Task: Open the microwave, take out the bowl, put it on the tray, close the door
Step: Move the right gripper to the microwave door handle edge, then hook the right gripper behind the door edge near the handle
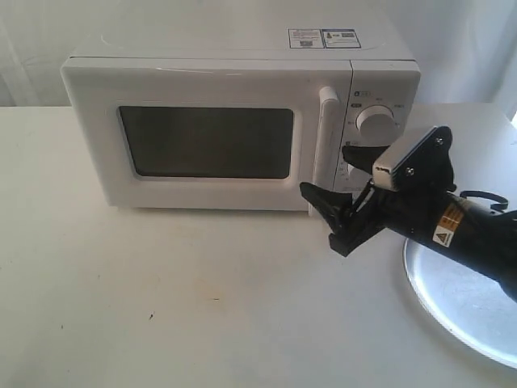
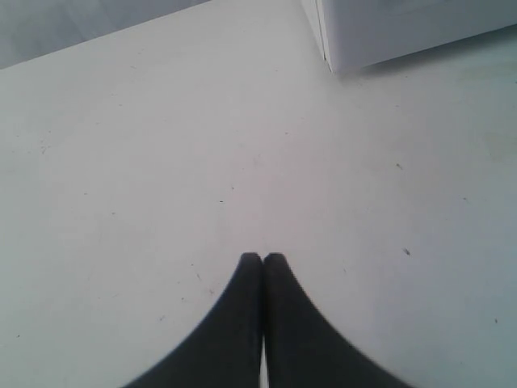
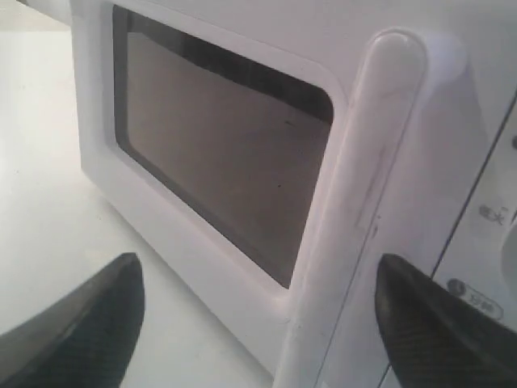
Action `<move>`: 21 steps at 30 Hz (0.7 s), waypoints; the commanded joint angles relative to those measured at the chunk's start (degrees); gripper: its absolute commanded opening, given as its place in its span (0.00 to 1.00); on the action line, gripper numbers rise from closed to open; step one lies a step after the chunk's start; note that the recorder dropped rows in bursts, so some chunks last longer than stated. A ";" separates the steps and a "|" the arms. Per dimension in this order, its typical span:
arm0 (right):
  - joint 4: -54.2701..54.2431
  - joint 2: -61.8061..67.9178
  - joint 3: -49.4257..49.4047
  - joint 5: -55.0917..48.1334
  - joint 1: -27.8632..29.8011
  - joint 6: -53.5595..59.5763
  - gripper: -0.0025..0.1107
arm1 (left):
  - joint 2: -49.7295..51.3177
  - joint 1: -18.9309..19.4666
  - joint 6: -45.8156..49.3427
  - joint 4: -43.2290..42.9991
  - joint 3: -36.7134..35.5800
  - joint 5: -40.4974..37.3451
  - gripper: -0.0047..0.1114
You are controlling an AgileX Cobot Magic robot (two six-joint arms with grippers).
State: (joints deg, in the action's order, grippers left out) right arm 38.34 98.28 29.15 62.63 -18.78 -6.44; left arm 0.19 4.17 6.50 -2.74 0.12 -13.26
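The white microwave (image 1: 210, 48) stands at the back of the table with its door (image 1: 206, 194) closed. The dark window shows nothing of the inside, so the bowl is hidden. My right gripper (image 1: 327, 171) is open just in front of the tall white handle (image 1: 326, 137). In the right wrist view the handle (image 3: 355, 210) lies between the spread fingers of the right gripper (image 3: 258, 271), untouched. The silver tray (image 1: 460, 303) lies at the right, partly under the right arm. My left gripper (image 2: 263, 259) is shut on nothing above bare table, near a microwave corner (image 2: 388, 28).
Two white dials, the upper one (image 1: 376, 121) visible, sit to the right of the handle. The white table (image 1: 161, 291) stretches in front of the microwave. A pale curtain hangs behind.
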 commanded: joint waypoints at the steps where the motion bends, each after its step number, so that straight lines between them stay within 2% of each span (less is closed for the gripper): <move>1: -0.45 3.68 3.13 0.42 -0.81 1.77 0.66 | -0.19 -0.23 -0.27 0.18 -0.12 -0.04 0.04; 5: -0.55 6.73 5.09 -0.06 -0.81 1.77 0.61 | -0.19 -0.23 -0.27 0.18 -0.12 -0.04 0.04; 8: -0.69 8.80 6.19 -0.77 -0.81 1.77 0.50 | -0.19 -0.23 -0.27 0.18 -0.12 -0.04 0.04; 15: 0.93 9.89 6.43 -0.64 -1.33 1.67 0.02 | -0.19 -0.23 -0.27 0.18 -0.12 -0.04 0.04; 21: 6.17 9.89 6.43 2.03 -4.72 2.12 0.02 | -0.19 -0.23 -0.27 0.18 -0.12 -0.04 0.04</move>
State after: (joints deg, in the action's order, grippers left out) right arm 34.80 107.86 35.67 62.13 -20.23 -5.32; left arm 0.19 4.17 6.50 -2.74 0.12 -13.26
